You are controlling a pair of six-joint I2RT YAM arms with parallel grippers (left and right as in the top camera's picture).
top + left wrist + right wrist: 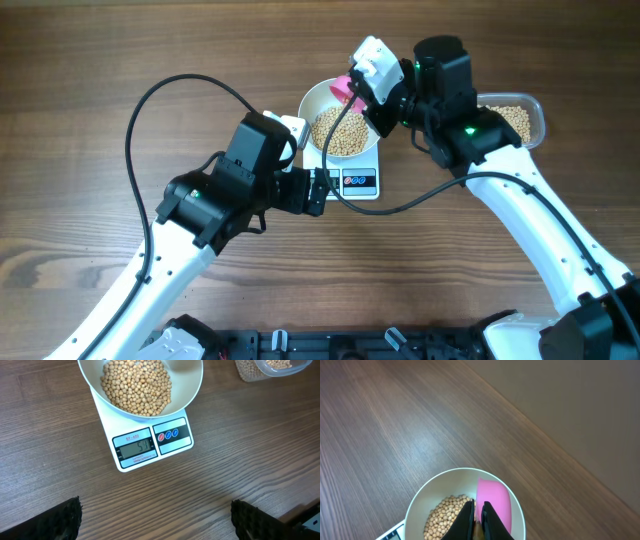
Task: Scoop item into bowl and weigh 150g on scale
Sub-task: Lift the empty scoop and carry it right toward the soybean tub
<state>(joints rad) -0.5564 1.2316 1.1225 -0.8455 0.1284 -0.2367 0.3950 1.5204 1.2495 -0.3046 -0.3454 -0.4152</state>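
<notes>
The right claw is clenched tight on the handle end of the one pink plastic scoop. The scoop's blade hangs inside the bowl, against its far wall and above the beans. The left claw is released, its two black ribbed fingers spread wide. It holds nothing and hangs over bare tabletop just in front of the scale.

There is one round plain white bowl. It stands on the one small flat white rectangular digital scale, in the middle of the tabletop's far half. The scale's grey display and its buttons stick out from under the bowl's near side. The digits are lit but too small to read surely.

The small round beige-yellow beans are many. One loose heap covers the bowl's bottom. More lie in the single clear rounded plastic tub, which is well apart from the bowl, towards the tabletop's right edge.
</notes>
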